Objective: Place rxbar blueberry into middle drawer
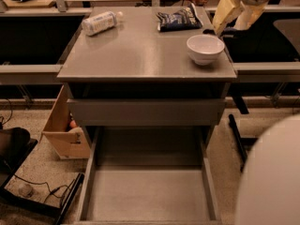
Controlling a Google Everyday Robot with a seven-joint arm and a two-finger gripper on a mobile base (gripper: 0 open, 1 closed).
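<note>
Open drawer point(147, 196), floor bare, at bottom; tool point(225, 27) upper right behind bowl point(205, 48), rxbar point(210, 31) just beneath, grip unclear.

A single camera looks down from high in front of the cabinet, facing its front. The cabinet top point(140, 55) fills the upper half, and the open middle drawer point(150, 196) reaches toward the lens at the bottom edge. The view sits close, with the robot's body point(272, 182) crowding the lower right corner. The gripper point(233, 17) hangs at the upper right, just beyond the bowl point(205, 48).
</note>
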